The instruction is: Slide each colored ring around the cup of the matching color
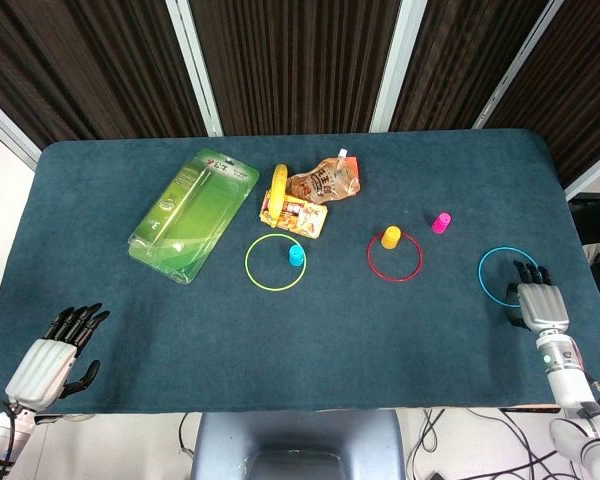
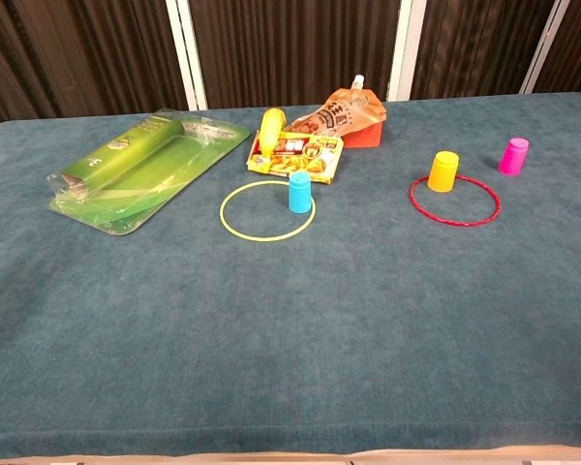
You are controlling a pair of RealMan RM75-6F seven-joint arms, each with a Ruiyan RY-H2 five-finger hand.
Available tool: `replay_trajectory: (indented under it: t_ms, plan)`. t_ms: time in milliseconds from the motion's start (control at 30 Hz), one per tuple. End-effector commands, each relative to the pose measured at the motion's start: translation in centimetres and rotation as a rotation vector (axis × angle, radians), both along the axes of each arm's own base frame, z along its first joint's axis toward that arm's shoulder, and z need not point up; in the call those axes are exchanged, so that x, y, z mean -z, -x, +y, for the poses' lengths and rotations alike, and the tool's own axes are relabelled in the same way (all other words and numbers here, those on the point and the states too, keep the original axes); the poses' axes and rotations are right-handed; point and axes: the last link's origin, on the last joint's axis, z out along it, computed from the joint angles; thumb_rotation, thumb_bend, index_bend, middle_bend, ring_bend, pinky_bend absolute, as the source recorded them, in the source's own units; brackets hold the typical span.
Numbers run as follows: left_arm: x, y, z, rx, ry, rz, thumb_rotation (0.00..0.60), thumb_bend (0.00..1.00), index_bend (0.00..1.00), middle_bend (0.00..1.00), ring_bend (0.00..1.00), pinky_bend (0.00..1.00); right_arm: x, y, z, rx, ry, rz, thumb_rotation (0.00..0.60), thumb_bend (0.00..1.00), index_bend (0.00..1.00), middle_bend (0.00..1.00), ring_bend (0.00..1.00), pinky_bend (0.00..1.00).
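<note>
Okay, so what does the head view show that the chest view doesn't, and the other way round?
Only the head view shows the left hand, the right hand with its fingers at the blue ring, and most of that ring. The chest view adds no objects of its own; it catches only a sliver of blue at its right edge. Both show the blue cup inside the yellow ring, the yellow cup at the red ring, and the pink cup.

Yellow ring encircles the blue cup, red ring the yellow cup (mismatched); blue ring and pink cup sit apart.
</note>
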Motion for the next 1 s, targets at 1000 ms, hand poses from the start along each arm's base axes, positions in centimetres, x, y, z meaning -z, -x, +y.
replay_trajectory:
  t_ms: [1000]
  plan:
    - [0.0,0.0,0.2,0.0,0.003,-0.003,0.6,0.46,0.0,0.0,0.0,0.0,-4.1,-9.3,-6.8,-0.26,0.175,-0.018,0.6,0.55,0.91,0.15,0.0,0.0]
